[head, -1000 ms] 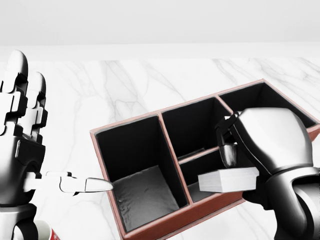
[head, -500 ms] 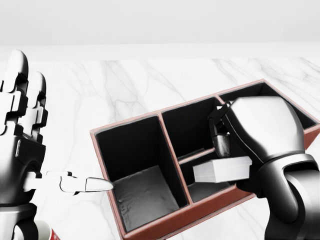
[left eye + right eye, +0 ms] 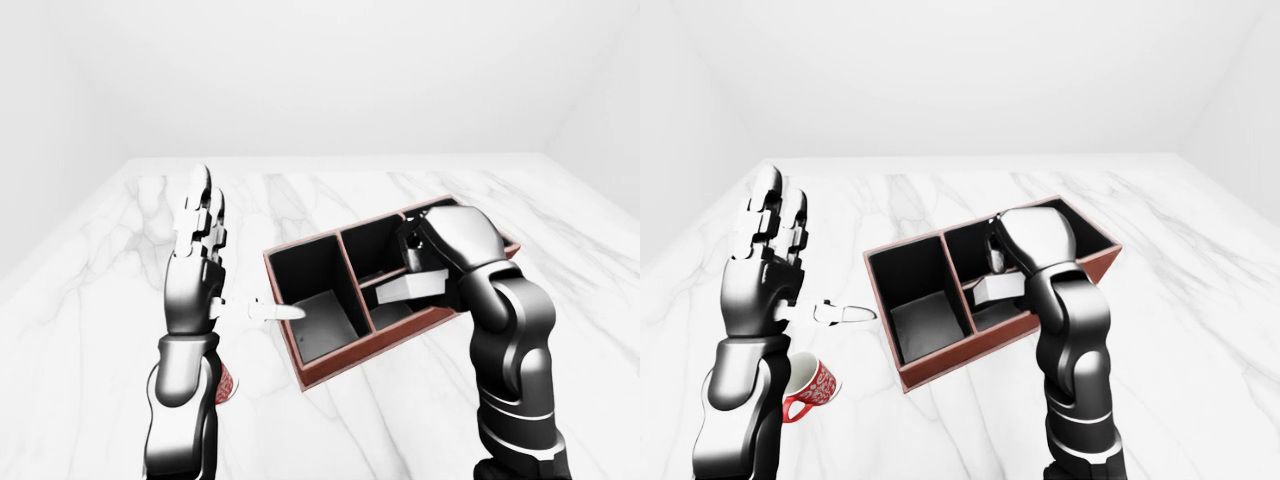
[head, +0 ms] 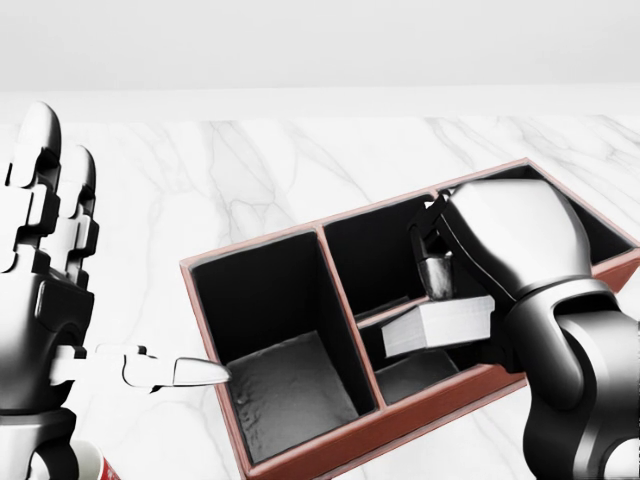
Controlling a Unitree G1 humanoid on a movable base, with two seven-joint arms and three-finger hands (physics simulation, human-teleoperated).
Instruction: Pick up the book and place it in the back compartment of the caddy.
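The caddy (image 4: pixel 250 246) is a red-brown box with black compartments, lying slantwise across the middle of the head view. My right hand (image 4: pixel 441 300) is shut on the white book (image 4: pixel 440 326). It holds the book flat, slightly tilted, over the low divider that splits the caddy's middle section in two. The book's left end hangs above the lower middle compartment. My left hand (image 4: pixel 70 290) stands open at the left edge, fingers upright. Its thumb points at the caddy's left wall and stops just short of it.
A red patterned mug (image 3: pixel 810 388) lies on the white marble table (image 4: pixel 300 160) under my left forearm. The caddy's large left compartment and the far right one hold nothing that I can see. A white wall closes the table's top edge.
My right hand has carried the book up and to the left in the head view, from the caddy's lower rim to over the middle divider. The left hand has barely moved.
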